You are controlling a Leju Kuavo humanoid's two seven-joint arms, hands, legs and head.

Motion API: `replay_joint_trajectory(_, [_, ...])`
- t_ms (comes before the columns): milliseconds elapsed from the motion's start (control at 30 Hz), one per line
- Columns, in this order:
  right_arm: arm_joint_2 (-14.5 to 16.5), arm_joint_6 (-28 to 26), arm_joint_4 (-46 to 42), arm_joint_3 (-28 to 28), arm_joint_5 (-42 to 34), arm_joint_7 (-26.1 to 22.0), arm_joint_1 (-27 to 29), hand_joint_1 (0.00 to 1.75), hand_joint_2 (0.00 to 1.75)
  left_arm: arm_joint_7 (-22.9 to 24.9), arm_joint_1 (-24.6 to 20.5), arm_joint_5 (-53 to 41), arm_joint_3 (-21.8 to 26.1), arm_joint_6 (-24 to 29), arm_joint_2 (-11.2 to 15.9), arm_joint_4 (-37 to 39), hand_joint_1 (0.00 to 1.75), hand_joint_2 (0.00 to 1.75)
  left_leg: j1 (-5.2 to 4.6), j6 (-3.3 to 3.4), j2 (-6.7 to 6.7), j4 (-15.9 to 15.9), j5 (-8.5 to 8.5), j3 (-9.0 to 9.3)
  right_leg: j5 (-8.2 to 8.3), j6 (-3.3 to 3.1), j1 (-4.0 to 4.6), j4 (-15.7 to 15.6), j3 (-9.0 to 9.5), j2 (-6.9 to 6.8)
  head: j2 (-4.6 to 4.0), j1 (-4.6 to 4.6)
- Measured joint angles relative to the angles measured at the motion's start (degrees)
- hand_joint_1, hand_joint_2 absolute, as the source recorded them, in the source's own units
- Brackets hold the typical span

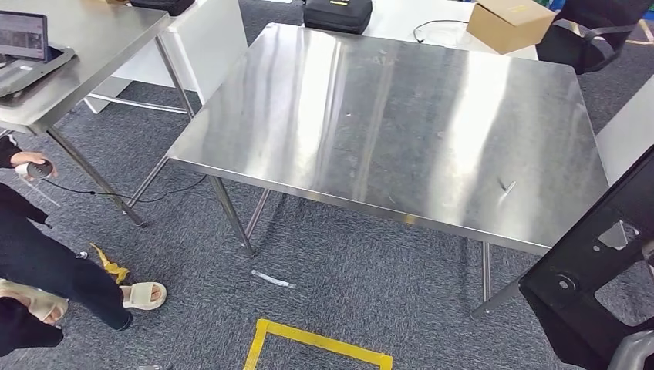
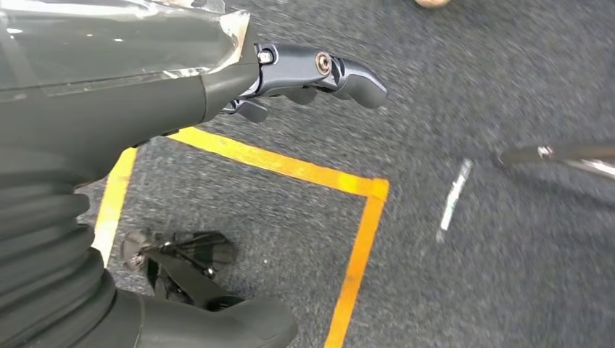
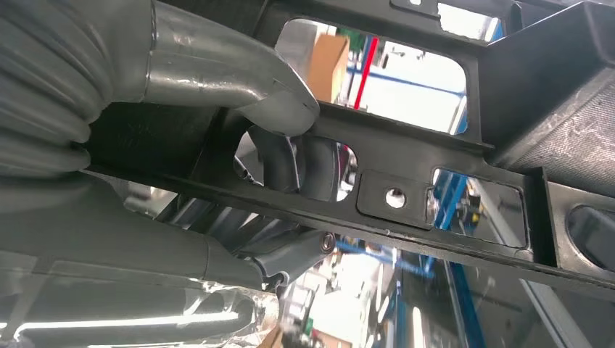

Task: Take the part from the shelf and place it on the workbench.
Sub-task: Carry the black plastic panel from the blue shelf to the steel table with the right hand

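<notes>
Closest to the camera, the right hand (image 3: 275, 145) wraps its fingers (image 3: 279, 163) through a cutout in a black part (image 3: 435, 156), a flat frame with several openings and a small round hole; the thumb lies across one side and the darker fingers curl through from the other, so the part is firmly held. From the head view, that black part (image 1: 598, 270) hangs at the lower right, off the near right corner of the steel tabletop (image 1: 401, 116) and above the grey carpet, not touching the tabletop surface.

On the other side, the left hand (image 2: 304, 76) hangs over the carpet with its dark fingers (image 2: 348, 76) extended and holding nothing. Below it runs a yellow tape square (image 2: 362, 217) on the floor, seen also in the head view (image 1: 316, 343), with a small white strip (image 1: 272, 279) lying near a table leg.

A person (image 1: 38, 270) in dark clothes and pale sandals stands at the left edge, beside a second steel table (image 1: 92, 46). Beyond the far edge of the tabletop sit a cardboard box (image 1: 509, 23) and a black case (image 1: 337, 14).
</notes>
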Motion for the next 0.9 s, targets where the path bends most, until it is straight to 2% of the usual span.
replay_joint_trajectory(33, [0.11,0.21,-0.09,-0.06,0.1,0.03,0.0,1.75,1.75,0.05,0.0,-0.12,0.03,-0.03,-0.01,-0.09,0.0,1.75,0.03,0.18,-1.19,-3.41,1.46,1.48,-0.02,0.1,0.14,0.06,0.0,0.67,0.0,0.04])
replay_joint_trajectory(67, [0.25,0.52,-0.2,-0.16,0.21,0.05,0.03,1.75,1.75,0.09,0.01,-0.22,0.07,-0.06,-0.01,-0.13,0.0,1.75,-0.04,0.32,-2.13,-5.72,2.24,2.48,0.02,0.3,0.15,0.1,-0.12,1.28,0.0,0.06])
replay_joint_trajectory(100, [0.39,0.89,-0.31,-0.33,0.31,0.07,0.07,1.75,1.75,0.11,0.01,-0.33,0.12,-0.09,-0.02,-0.15,0.0,1.75,-0.19,0.44,-2.59,-6.72,2.35,2.88,0.1,0.56,0.14,0.11,-0.33,1.86,0.0,0.07])
replay_joint_trajectory(167, [0.71,1.54,-0.52,-0.82,0.44,0.07,0.2,1.75,1.75,0.13,-0.08,-0.54,0.25,-0.12,-0.12,-0.3,0.0,1.75,-0.45,0.89,-1.28,-7.13,2.61,2.99,0.36,1.28,0.01,0.07,-0.94,2.87,0.0,0.04])
replay_joint_trajectory(200, [0.84,1.71,-0.61,-1.08,0.51,0.04,0.27,1.75,1.75,0.12,-0.19,-0.64,0.36,-0.13,-0.17,-0.4,0.0,1.75,-0.42,1.26,-0.63,-7.46,2.86,3.09,0.24,1.52,0.06,0.45,-1.36,2.13,0.0,0.07])
replay_joint_trajectory(233, [0.92,1.8,-0.67,-1.29,0.69,-0.07,0.27,1.75,1.75,0.11,-0.27,-0.73,0.5,-0.14,-0.22,-0.5,0.0,1.75,-0.32,1.64,0.06,-7.8,3.14,3.16,-0.42,1.61,0.14,1.68,-2.15,0.76,0.0,0.23])
replay_joint_trajectory(267, [0.97,1.78,-0.72,-1.48,0.96,-0.22,0.19,1.75,1.75,0.1,-0.29,-0.78,0.65,-0.15,-0.28,-0.56,0.0,1.75,-0.17,1.92,0.7,-8.11,3.36,3.2,-1.55,1.56,0.26,3.8,-3.21,-0.92,0.0,0.42])
replay_joint_trajectory(300, [1.04,1.72,-0.72,-1.63,1.34,-0.45,0.11,1.75,1.75,0.09,-0.21,-0.81,0.78,-0.2,-0.29,-0.58,0.0,1.75,-0.23,2.07,1.33,-8.23,3.44,3.18,-3.23,1.39,0.17,7.23,-4.86,-2.64,0.0,0.57])
replay_joint_trajectory(367, [1.19,1.57,-0.7,-1.89,2.11,-0.88,0.03,1.75,1.75,0.1,0.0,-0.87,0.95,-0.3,-0.38,-0.59,0.0,1.75,-0.25,2.14,2.5,-8.22,3.44,3.0,-5.99,1.47,-0.1,14.16,-8.02,-3.63,0.0,0.73])
replay_joint_trajectory(400, [1.27,1.52,-0.69,-2.02,2.38,-1.03,0.07,1.75,1.75,0.1,0.06,-0.89,0.99,-0.34,-0.44,-0.59,0.0,1.75,-0.22,2.11,2.99,-8.2,3.42,2.95,-6.34,1.85,-0.32,15.67,-8.54,-3.76,0.0,0.72])
replay_joint_trajectory(433, [1.32,1.5,-0.68,-2.15,2.52,-1.11,0.11,1.75,1.75,0.11,0.04,-0.89,1.03,-0.34,-0.51,-0.59,0.0,1.75,-0.15,2.05,3.31,-8.18,3.39,2.96,-5.67,2.43,-0.53,14.55,-7.72,-3.86,0.0,0.74])
replay_joint_trajectory(500, [1.39,1.49,-0.68,-2.34,2.62,-1.17,0.13,1.75,1.75,0.11,0.01,-0.91,1.08,-0.35,-0.62,-0.61,0.0,1.75,-0.02,1.7,3.7,-8.1,3.24,3.19,-2.93,3.65,-1.01,6.6,-3.09,-4.38,0.0,0.77])
replay_joint_trajectory(533, [1.42,1.48,-0.66,-2.37,2.61,-1.16,0.11,1.75,1.75,0.11,0.01,-0.92,1.13,-0.34,-0.65,-0.63,0.0,1.75,-0.11,1.38,3.78,-8.05,3.11,3.3,-1.84,3.83,-1.01,2.84,-0.99,-4.67,0.0,0.81])
replay_joint_trajectory(567, [1.44,1.45,-0.66,-2.4,2.6,-1.18,0.11,1.75,1.75,0.11,-0.01,-0.93,1.2,-0.34,-0.66,-0.69,0.0,1.75,-0.24,1.02,3.84,-8.02,2.99,3.42,-1.18,3.65,-0.97,0.32,0.39,-4.84,0.0,0.77])
replay_joint_trajectory(600, [1.5,1.41,-0.64,-2.44,2.55,-1.19,0.1,1.75,1.75,0.1,-0.03,-0.93,1.26,-0.34,-0.66,-0.76,0.0,1.75,-0.39,0.84,3.85,-7.94,2.8,3.5,-0.94,3.28,-1.02,-0.72,1.03,-4.91,0.0,0.76])
replay_joint_trajectory(667, [1.66,1.35,-0.67,-2.51,2.26,-1.14,0.09,1.75,1.75,0.09,-0.06,-0.94,1.36,-0.34,-0.65,-0.89,0.0,1.75,-0.48,1.56,3.8,-7.93,2.86,3.54,-0.73,2.69,-0.98,-0.76,1.21,-4.74,0.0,0.62])
replay_joint_trajectory(733, [1.84,1.5,-0.68,-2.57,1.62,-0.96,0.09,1.75,1.75,0.1,-0.03,-0.98,1.38,-0.38,-0.65,-0.95,0.0,1.75,-0.38,2.31,3.76,-8.07,3.13,3.57,-0.65,2.58,-0.84,-0.79,1.3,-4.72,0.0,0.58])
replay_joint_trajectory(867, [2.06,1.74,-0.68,-2.73,0.97,-0.68,0.04,1.75,1.75,0.13,0.02,-1.28,1.43,-0.47,-0.69,-0.98,0.0,1.75,-0.27,1.81,3.75,-8.59,3.34,3.8,-0.68,2.25,-0.59,-0.77,1.29,-4.72,0.0,0.57])
replay_joint_trajectory(900, [2.11,1.75,-0.68,-2.76,0.99,-0.66,0.0,1.75,1.75,0.15,0.03,-1.34,1.45,-0.5,-0.69,-1.02,0.0,1.75,-0.22,1.47,3.75,-8.68,3.38,3.81,-0.67,2.15,-0.54,-0.76,1.27,-4.72,0.0,0.56])
